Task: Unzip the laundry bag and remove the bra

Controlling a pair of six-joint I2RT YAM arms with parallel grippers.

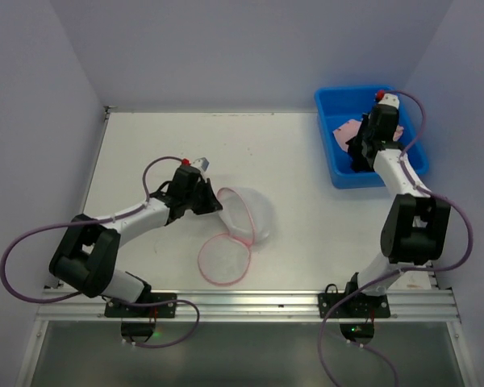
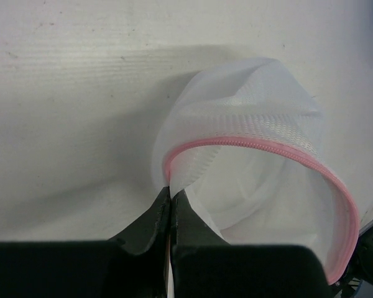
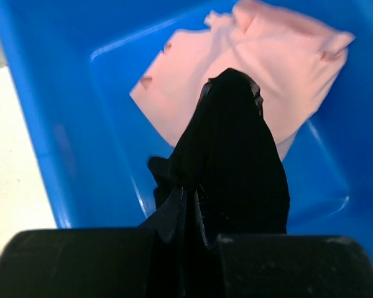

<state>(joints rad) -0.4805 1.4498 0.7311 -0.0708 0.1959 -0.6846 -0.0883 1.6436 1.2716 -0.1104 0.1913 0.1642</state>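
Note:
The laundry bag (image 1: 254,214), white mesh with pink zipper trim, lies unzipped at the table's middle, its round flap (image 1: 224,260) folded out toward me. Its inside (image 2: 255,124) looks empty. My left gripper (image 1: 216,207) (image 2: 171,194) is shut on the bag's pink rim at its left side. A pale pink garment (image 1: 351,129) (image 3: 261,56) lies in the blue bin. My right gripper (image 1: 358,155) (image 3: 189,195) hangs over the bin, shut on the black bra that drapes down onto the pink garment.
The blue plastic bin (image 1: 331,105) (image 3: 43,124) stands at the back right corner of the white table. Walls close in the table at the back and both sides.

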